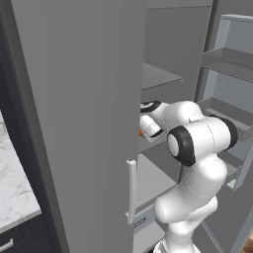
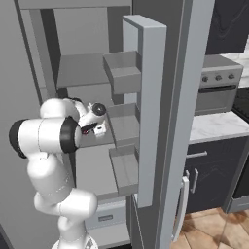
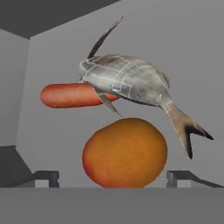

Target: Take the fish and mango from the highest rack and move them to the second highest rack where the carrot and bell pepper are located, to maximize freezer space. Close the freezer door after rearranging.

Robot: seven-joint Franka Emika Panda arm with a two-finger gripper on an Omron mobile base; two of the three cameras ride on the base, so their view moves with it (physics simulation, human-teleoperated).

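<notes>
Reaching into the freezer, the gripper [image 3: 112,178] had its fingers spread wide; the mango [image 3: 125,152] sat between them, the fish [image 3: 131,83] and carrot [image 3: 72,95] just beyond; I judged a slow grasp best.

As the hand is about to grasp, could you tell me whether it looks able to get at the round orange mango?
Probably yes: the round orange mango sits straight ahead between the open hand's fingertips, nothing in front; the grey fish lies behind it.
</notes>
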